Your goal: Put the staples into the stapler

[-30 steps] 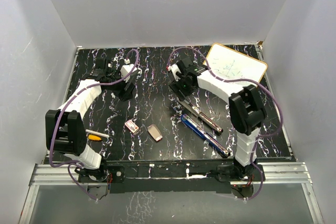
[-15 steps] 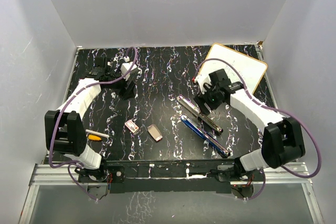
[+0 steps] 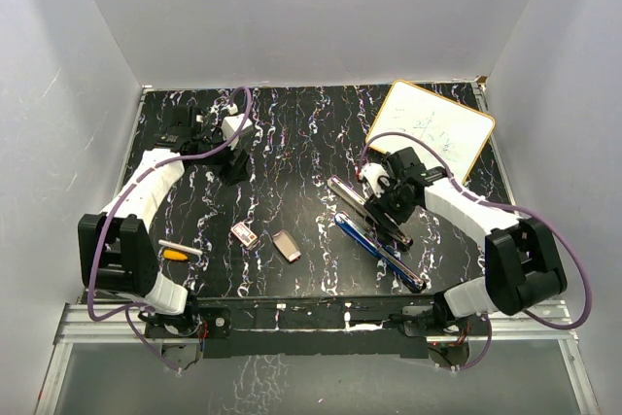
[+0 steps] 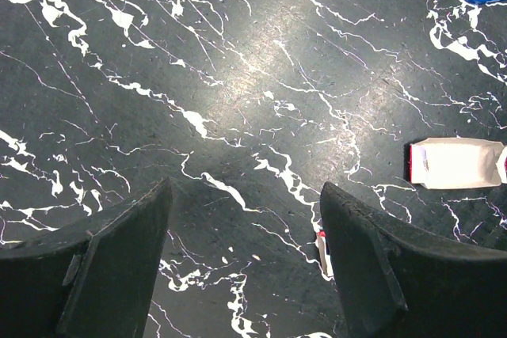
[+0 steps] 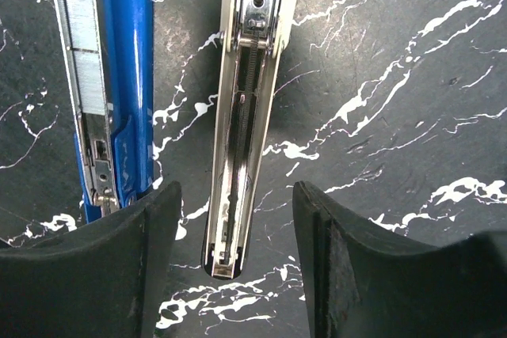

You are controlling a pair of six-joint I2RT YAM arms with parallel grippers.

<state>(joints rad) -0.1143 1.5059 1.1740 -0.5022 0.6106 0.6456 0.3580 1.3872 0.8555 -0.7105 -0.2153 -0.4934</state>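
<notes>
Nearest, at the table's point(image 3: 292, 133) left front, an orange-and-white pen point(image 3: 180, 251) is noted beside the left arm's base. Just beyond, the red-pink staple box point(image 3: 244, 234) and its tan-grey inner tray point(image 3: 286, 246) are seen lying side by side, apart, neither gripped; the tray is also picked up at the right edge of the left wrist view point(image 4: 455, 162). To the right, a blue stapler point(image 3: 381, 250) is laid open, a staple strip point(image 5: 78, 37) visible in its rail. Alongside it a cream stapler point(image 3: 369, 209) is laid open, its channel point(image 5: 242, 116) seen between the spread fingers point(image 5: 87, 267) of the right gripper point(image 3: 377, 197); jaws apart, nothing clamped. Farther left, the left gripper point(image 3: 231, 164) is recorded with jaws wide over bare marble, holding nothing. A whiteboard point(image 3: 432, 125) is noted at the far right.
</notes>
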